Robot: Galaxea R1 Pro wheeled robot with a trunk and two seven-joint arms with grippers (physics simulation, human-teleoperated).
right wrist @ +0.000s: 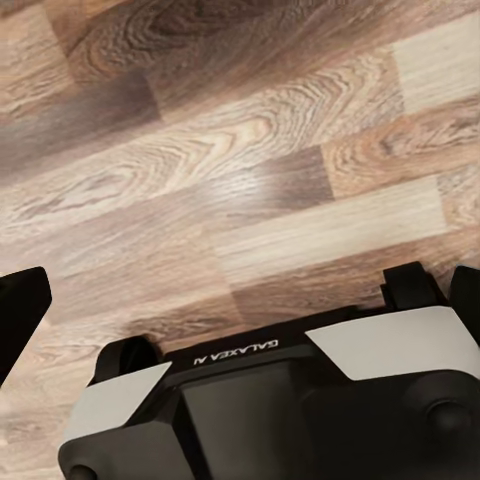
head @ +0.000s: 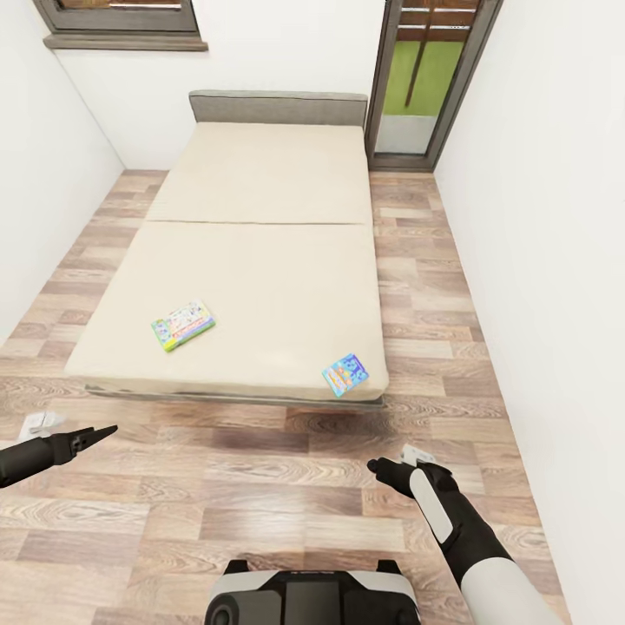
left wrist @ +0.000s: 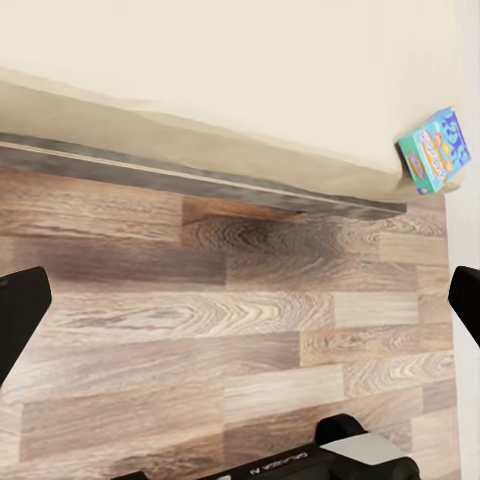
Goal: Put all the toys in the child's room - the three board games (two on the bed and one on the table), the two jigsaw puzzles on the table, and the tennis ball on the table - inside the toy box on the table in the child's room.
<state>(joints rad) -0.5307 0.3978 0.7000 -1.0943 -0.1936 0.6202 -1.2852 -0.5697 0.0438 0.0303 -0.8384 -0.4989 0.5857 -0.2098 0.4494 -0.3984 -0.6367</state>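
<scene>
Two board games lie on the beige bed. A green and white one is near the front left of the mattress, and a smaller blue one sits at the front right corner. My left gripper hovers open over the wood floor, short of the bed's front edge. Over the floor on the right, nearer my base, my right gripper is open and holds nothing. The table, toy box, jigsaw puzzles and tennis ball are out of view.
White walls close in on both sides of the bed, with narrow strips of plank floor along them. A glass door stands at the back right and a window at the back left. My base is at the bottom.
</scene>
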